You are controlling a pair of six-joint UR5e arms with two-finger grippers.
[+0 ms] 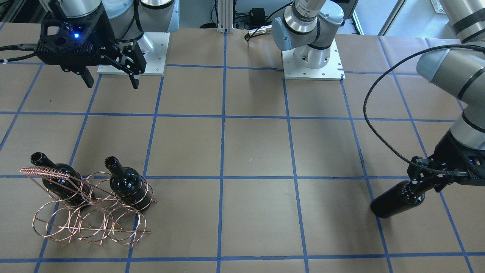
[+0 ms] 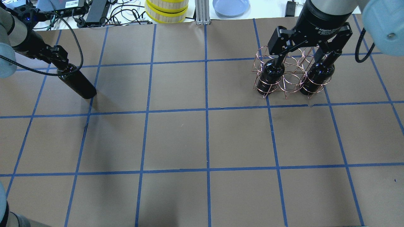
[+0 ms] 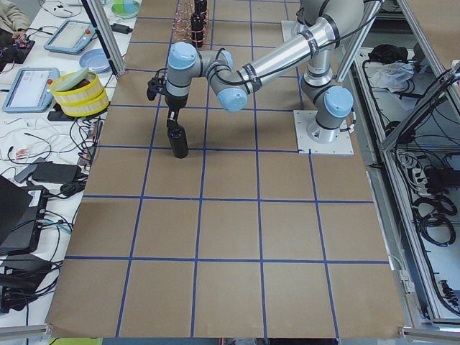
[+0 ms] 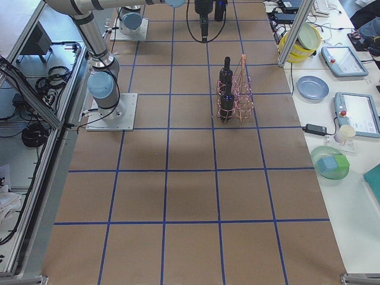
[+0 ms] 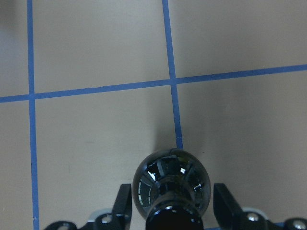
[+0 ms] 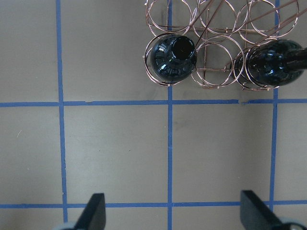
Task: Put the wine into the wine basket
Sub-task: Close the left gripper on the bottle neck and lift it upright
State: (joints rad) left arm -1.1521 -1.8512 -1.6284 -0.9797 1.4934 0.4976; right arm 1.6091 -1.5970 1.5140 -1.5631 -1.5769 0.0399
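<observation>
Left jaws [image 5: 172,208]: part open, set either side of the neck of the wine [image 1: 396,201]. In the left wrist view a sliver of gap shows between each finger [image 5: 123,203] and the glass, so they bracket the neck but are judged not clamped on it. The neck is a sensible place to hold: it is the narrowest part, and it leaves the body free to drop through a ring.

Wine: upright on the table [image 1: 257,151] in the left side view, at the robot's far left and well apart from the wine basket [image 1: 89,218]. Its lean in the two high views is probably perspective.

Right jaws [image 6: 172,215]: wide open, holding nothing and touching nothing. They hang high, pointing down, over bare table just beside the basket, which puts them where they could take a hand-over.

Basket: stands on the robot's right side. Two other bottles [image 1: 62,182] sit neck-up in the outer rings of the row nearer the right wrist camera. The middle ring between them looks free, as does the other row.

Judgement: third bottle not yet placed, with a long carry across the table ahead.
</observation>
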